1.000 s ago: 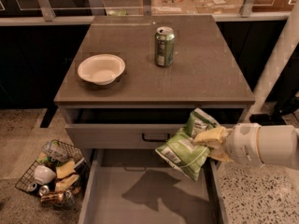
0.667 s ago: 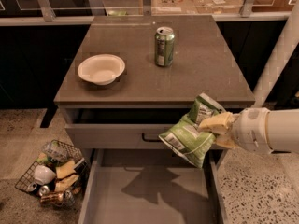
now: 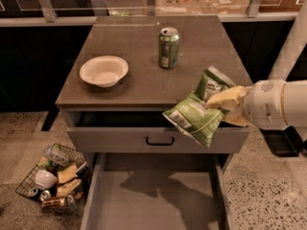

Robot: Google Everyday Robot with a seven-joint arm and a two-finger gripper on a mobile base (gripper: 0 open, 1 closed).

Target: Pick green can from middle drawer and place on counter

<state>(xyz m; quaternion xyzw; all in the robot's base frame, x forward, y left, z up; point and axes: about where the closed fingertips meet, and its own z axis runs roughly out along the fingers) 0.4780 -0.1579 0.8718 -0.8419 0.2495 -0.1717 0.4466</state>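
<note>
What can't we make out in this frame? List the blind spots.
- Middle drawer: its front end is cut off by the bottom edge of the camera view.
- Top drawer: its inside is hidden under the counter.
- Gripper, off the counter's right front corner: jaws shut on the snack bag, which hides how deep they reach.
- Arm: cut off by the right edge.

Pincer (image 3: 219, 105) with green bag (image 3: 191, 120) at front-right corner of counter (image 3: 218, 56), bare there; soda can (image 3: 169, 48), bowl (image 3: 103, 71) beyond.
</note>
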